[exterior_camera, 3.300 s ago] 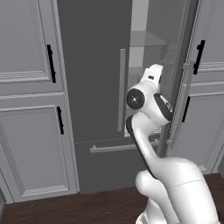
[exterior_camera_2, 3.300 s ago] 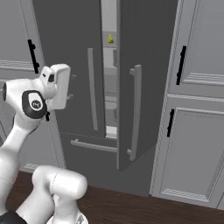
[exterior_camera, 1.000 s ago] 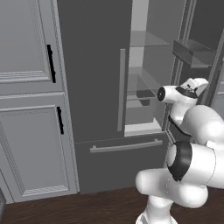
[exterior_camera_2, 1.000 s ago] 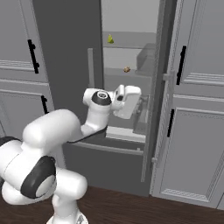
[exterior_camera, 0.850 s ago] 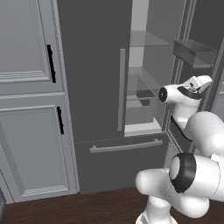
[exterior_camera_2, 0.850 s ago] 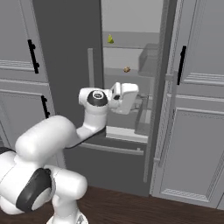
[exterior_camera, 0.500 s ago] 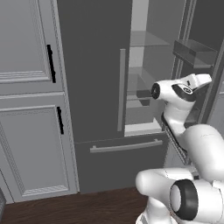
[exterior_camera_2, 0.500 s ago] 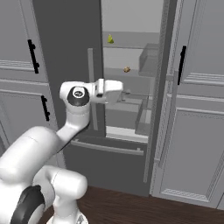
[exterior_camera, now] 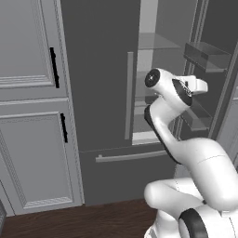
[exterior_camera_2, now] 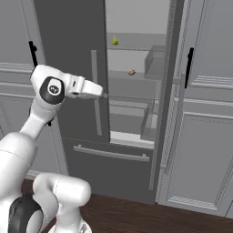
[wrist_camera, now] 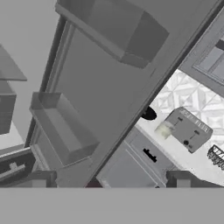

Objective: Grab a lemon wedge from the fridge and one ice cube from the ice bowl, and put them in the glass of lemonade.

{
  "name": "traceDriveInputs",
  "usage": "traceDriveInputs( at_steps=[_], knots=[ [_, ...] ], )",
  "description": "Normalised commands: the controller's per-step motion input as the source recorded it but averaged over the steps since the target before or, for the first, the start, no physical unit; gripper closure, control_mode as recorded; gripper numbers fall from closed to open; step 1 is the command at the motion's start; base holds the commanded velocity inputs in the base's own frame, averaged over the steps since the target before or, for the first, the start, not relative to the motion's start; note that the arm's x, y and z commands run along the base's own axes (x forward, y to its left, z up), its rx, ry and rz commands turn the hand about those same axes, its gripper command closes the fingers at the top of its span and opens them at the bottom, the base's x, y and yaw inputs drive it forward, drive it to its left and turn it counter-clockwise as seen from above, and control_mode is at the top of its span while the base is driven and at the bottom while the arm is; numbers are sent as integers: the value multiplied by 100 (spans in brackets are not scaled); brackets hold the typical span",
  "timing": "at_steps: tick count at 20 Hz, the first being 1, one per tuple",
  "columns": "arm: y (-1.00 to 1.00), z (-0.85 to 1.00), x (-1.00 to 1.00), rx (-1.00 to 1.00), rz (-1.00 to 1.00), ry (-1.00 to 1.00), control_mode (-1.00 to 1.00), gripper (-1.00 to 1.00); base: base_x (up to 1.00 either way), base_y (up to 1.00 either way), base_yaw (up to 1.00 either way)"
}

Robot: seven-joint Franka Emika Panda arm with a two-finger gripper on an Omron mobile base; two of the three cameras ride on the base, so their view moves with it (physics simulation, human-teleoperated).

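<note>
— Swinging away from the opened door, is it?

— Yes. Half a second back the hand was right at the door shelves; now the gripper [exterior_camera_2: 105,95] points across the opening of the fridge [exterior_camera_2: 73,41], whose right door [exterior_camera_2: 164,136] stands wide. A few seconds ago that door was about half open.

— So the opening step looks finished?

— I judge so. The lemon wedge [exterior_camera_2: 115,41] sits bare on an upper shelf, well above the hand, with a small brown thing [exterior_camera_2: 131,72] one shelf lower. Reaching up and in is likely next.

— Holding anything?

— Nothing seems to be carried, but whether the jaws are parted or closed I cannot tell; the tips are too small.

— And the drink?

— Past the door's edge, the hand view shows a toaster [wrist_camera: 148,114] and the glass of lemonade [wrist_camera: 163,131] on a patterned counter [wrist_camera: 192,98], near each other.

— Any labels or writing?

— None legible anywhere.
</note>
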Motion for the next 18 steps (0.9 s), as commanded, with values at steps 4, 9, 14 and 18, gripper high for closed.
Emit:
traceDriveInputs(
  at_steps=[4, 9, 14, 18],
  knots=[
    [100, 0, 10, 43, 44, 0, -100, -100, 0, 0, 0],
    [93, 0, 11, 43, 43, -1, -100, -100, 0, 0, 0],
    [22, 0, 28, 39, 25, -14, -100, -100, 0, 0, 0],
    [0, 0, 45, 36, 5, -20, -100, -100, 0, 0, 0]
  ],
)
